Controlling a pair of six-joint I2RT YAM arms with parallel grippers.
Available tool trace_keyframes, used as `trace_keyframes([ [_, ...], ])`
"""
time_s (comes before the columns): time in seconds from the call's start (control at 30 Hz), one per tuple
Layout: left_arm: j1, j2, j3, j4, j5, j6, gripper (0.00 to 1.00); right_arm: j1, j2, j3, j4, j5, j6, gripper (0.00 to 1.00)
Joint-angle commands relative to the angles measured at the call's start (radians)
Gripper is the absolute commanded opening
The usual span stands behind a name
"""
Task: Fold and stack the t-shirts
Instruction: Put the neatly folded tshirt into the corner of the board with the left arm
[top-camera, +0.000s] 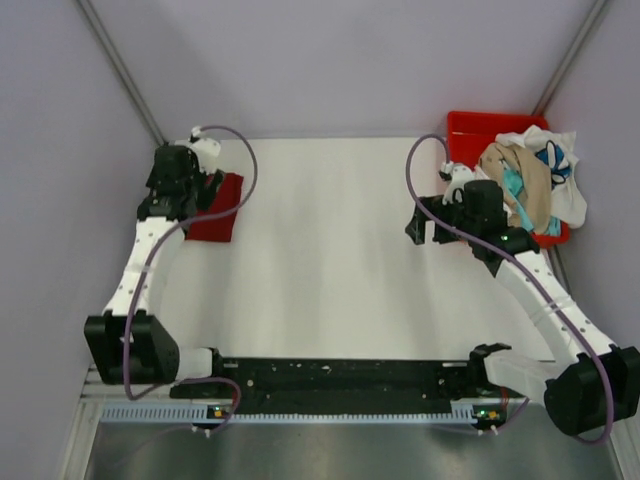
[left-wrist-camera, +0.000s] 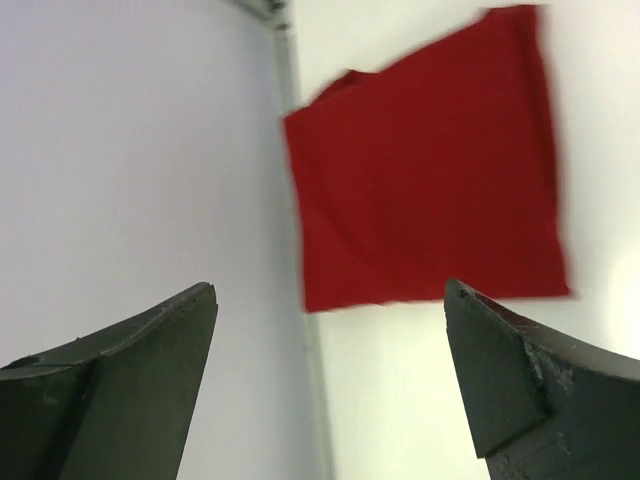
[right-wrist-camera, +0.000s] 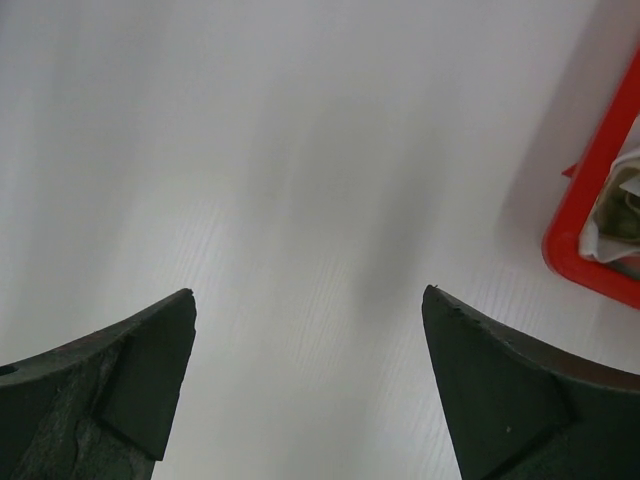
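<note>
White table (top-camera: 330, 260) bears a folded dark red t-shirt (left-wrist-camera: 425, 170), longer left-to-right, while left gripper (left-wrist-camera: 330, 292) and right gripper (right-wrist-camera: 308, 292) gape empty.

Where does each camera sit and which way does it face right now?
Top external: above and behind the bases, looking down on the table; left arm and right arm show.
Left wrist: on the left arm, facing down past the open left gripper at the dark red t-shirt.
Right wrist: facing the table past the open right gripper; red bin at right edge.
Shared: top and left wrist both show that t-shirt.
</note>
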Motion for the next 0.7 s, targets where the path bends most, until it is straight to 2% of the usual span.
trace_keyframes([
  [0.0, -0.028, -0.206, -0.285, -0.004, 0.271, -0.133, 0.99, 0.005, -0.059, -0.084, 0.06, 0.048, -0.045, 0.93],
  [0.13, -0.069, -0.397, -0.541, 0.158, 0.448, -0.181, 0.99, 0.007, -0.079, -0.184, 0.146, 0.083, -0.024, 0.93],
  [0.23, -0.069, -0.505, -0.658, 0.211, 0.555, -0.182, 0.99, 0.005, -0.103, -0.247, 0.195, 0.128, -0.013, 0.93],
  [0.33, -0.069, -0.562, -0.752, 0.29, 0.528, -0.217, 0.99, 0.005, -0.146, -0.323, 0.255, 0.166, -0.004, 0.93],
  [0.47, -0.069, -0.582, -0.916, 0.465, 0.456, -0.339, 0.99, 0.005, -0.226, -0.448, 0.348, 0.27, 0.01, 0.93],
  [0.67, -0.069, -0.598, -0.984, 0.516, 0.427, -0.34, 0.99, 0.007, -0.281, -0.551, 0.436, 0.35, 0.03, 0.93],
])
